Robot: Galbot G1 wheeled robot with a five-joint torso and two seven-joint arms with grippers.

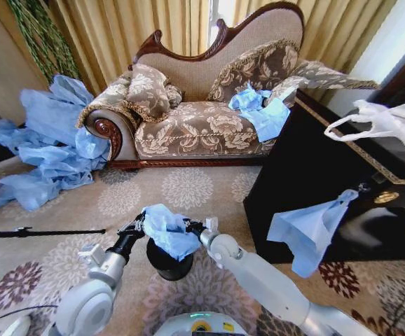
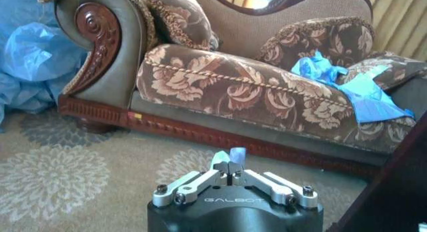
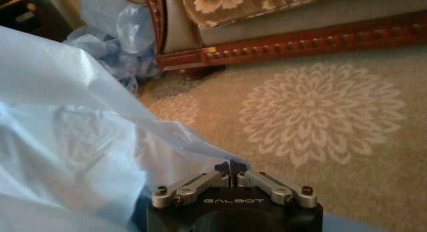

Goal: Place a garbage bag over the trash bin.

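The light-blue garbage bag [image 1: 167, 229] lies crumpled over the mouth of the small black trash bin [image 1: 169, 264] on the carpet in front of me. My left gripper [image 1: 139, 225] is at the bag's left edge, shut on it. In the left wrist view a small tip of blue film [image 2: 237, 153] pokes out between that gripper's [image 2: 230, 168] closed fingers. At the bag's right edge my right gripper [image 1: 197, 227] is shut on it too. The film [image 3: 80, 142] spreads wide beside that gripper [image 3: 230, 167] in the right wrist view.
A carved sofa [image 1: 202, 119] stands behind the bin, with blue bags [image 1: 262, 108] on its seat. A big heap of blue bags [image 1: 48, 140] lies at the left. A black cabinet [image 1: 314, 182] at the right carries a white handled bag [image 1: 392, 122] and a hanging blue bag [image 1: 311, 231]. A black rod [image 1: 41, 232] lies on the carpet.
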